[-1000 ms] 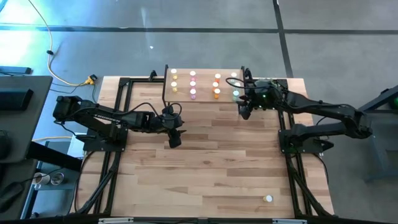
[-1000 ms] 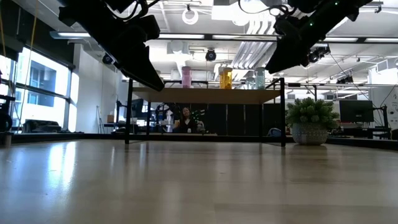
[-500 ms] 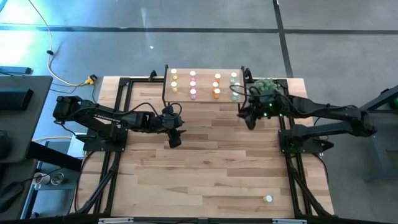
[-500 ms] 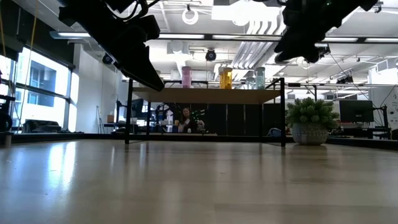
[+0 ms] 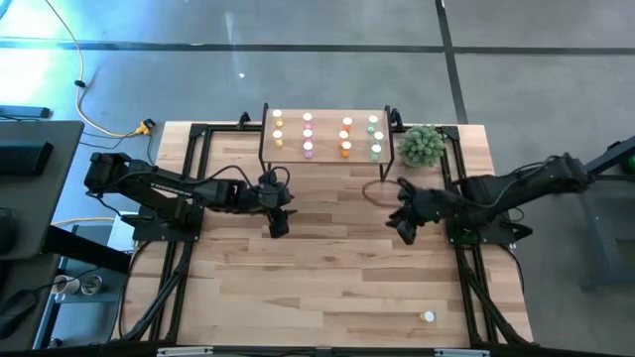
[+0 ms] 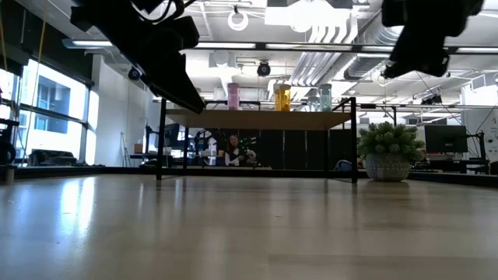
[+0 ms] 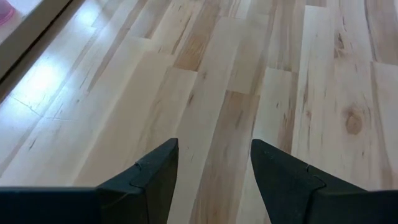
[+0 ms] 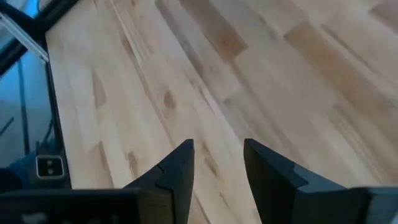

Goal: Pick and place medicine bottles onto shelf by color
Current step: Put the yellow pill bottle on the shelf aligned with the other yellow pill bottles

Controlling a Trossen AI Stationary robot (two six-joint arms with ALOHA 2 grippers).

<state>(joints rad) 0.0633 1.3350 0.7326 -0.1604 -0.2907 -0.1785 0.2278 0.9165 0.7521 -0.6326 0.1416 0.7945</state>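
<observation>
The shelf [image 5: 325, 159] stands at the surface's [image 5: 327, 268] far edge, bottles [image 5: 308, 134] in rows on it, a plant [image 5: 422, 145] just right; one bottle [image 5: 428, 317] lies alone near front-right.

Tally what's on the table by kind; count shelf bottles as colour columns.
Shelf: 1
Bottle columns on it: 4 (yellow column, pink column, orange column, green column)
Loose bottle: 1
Plant: 1
Total: 7
Single bottles within the columns can be told apart.
</observation>
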